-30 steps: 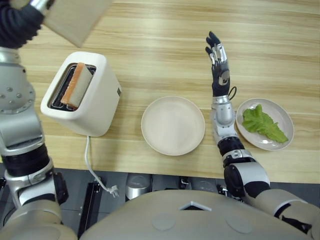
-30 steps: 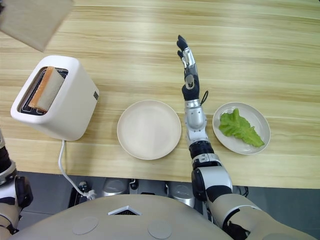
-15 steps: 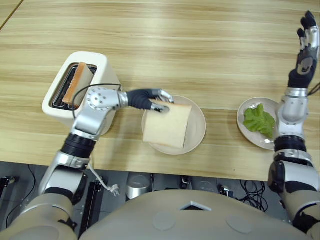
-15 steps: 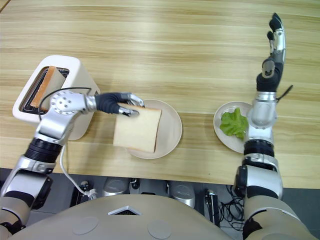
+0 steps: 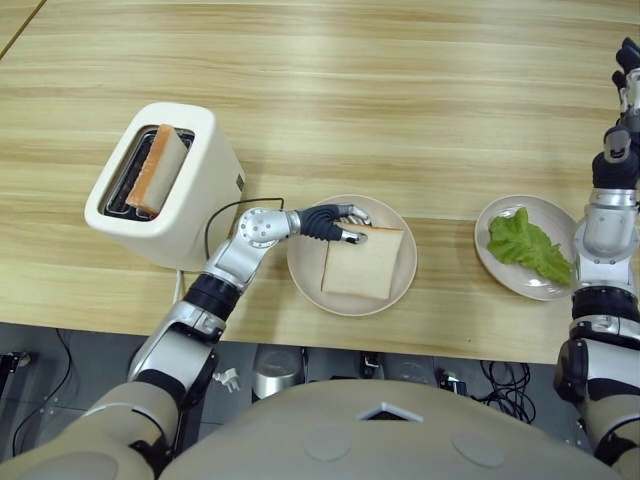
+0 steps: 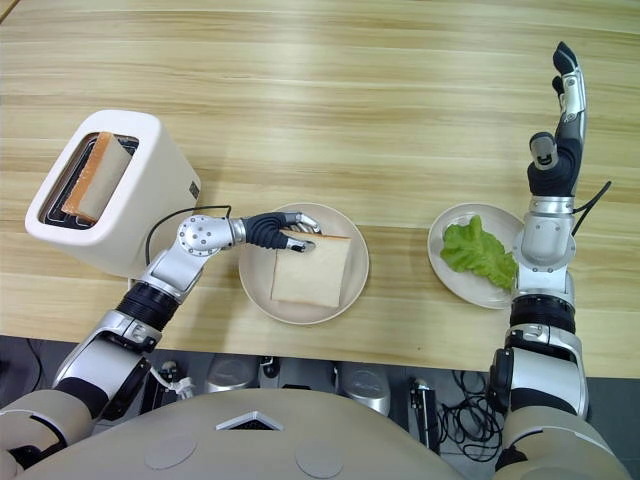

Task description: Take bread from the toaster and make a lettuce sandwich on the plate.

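- Your left hand [image 5: 335, 222] pinches the bread [image 5: 365, 265] by its 10 o'clock corner; it is just above the plate [image 5: 300, 282].
- Your right hand [image 6: 558, 135], open and empty, is at 1 o'clock of the lettuce [image 5: 528, 245].
- You seem to be placing the first slice; next, release and fetch lettuce.

cream toaster [image 5: 195, 200], pale bread [image 5: 365, 268], green lettuce [image 5: 527, 245] (plate [image 5: 305, 287] perhaps beige), wood-grain table [image 5: 400, 80]

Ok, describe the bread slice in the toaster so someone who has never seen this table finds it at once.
On the wooden table, find the white toaster at the robot's left side. A bread slice stands on edge in its slot, its orange-brown side showing. Unlike it, the other slice is tilted just above the middle plate, held by the left robot hand.
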